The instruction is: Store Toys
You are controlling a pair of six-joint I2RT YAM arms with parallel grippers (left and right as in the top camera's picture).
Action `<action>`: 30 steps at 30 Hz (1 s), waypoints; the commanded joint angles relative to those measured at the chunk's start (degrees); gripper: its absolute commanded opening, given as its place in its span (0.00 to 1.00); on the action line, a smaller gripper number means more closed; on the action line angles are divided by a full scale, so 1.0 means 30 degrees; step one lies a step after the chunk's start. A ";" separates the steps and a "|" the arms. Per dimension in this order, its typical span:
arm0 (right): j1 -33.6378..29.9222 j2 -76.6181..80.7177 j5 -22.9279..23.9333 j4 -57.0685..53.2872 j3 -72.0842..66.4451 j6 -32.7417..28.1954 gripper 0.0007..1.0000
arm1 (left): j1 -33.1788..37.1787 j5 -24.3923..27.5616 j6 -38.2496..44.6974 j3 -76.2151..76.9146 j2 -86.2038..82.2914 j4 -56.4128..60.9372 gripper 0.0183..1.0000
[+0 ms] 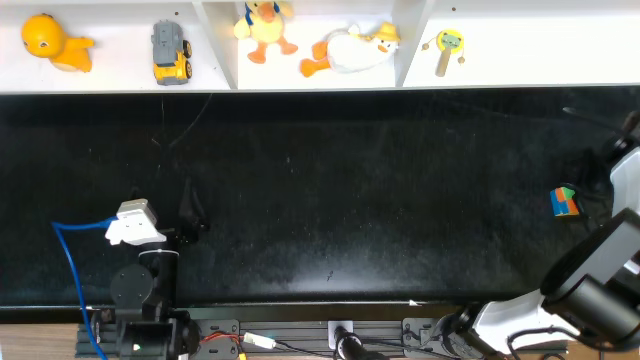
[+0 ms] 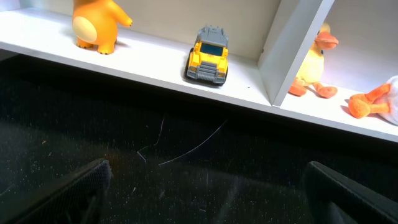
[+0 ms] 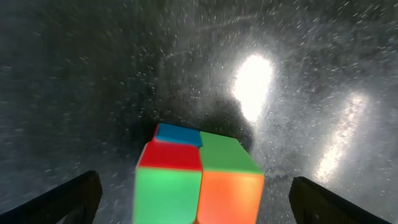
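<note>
Multicoloured cube [image 1: 565, 201] near mat's [image 1: 350, 200] right edge, right pincer [image 3: 198, 208] spread.

Left arm [image 1: 137, 285] was noted as black, with round joint housings, a white wrist block [image 1: 133, 224] and a blue cable [image 1: 85, 224] looped alongside. Right arm [image 1: 600, 288] was recorded as black links with white shells.

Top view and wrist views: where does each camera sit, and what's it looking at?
Top view: fixed overhead, looking down on the table and shelf; both arms show at the bottom.
Left wrist view: on the left wrist, facing the shelf's yellow truck; own fingers show.
Right wrist view: on the right wrist, looking down at the cube between its fingers.
Shared: top and left see the truck; top and right, the cube.
</note>
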 commanded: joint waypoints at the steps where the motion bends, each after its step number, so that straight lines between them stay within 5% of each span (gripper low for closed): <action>1: -0.0022 0.0962 -0.0248 0.0022 -0.0073 -0.0146 1.00 | 0.0102 0.0182 -0.0066 -0.0051 -0.0189 -0.0015 1.00; 10: -0.0022 0.1217 -0.0233 0.0175 -0.0073 -0.0146 0.99 | 0.0102 0.0182 -0.0066 -0.0051 -0.0189 -0.0007 1.00; 20: -0.0022 0.1246 -0.0240 0.0262 -0.0073 -0.0117 0.68 | 0.0102 0.0182 -0.0066 -0.0051 -0.0189 -0.0007 1.00; 30: -0.0022 0.1246 -0.0291 0.0248 -0.0073 -0.0138 0.59 | 0.0102 0.0182 -0.0058 -0.0051 -0.0189 -0.0007 1.00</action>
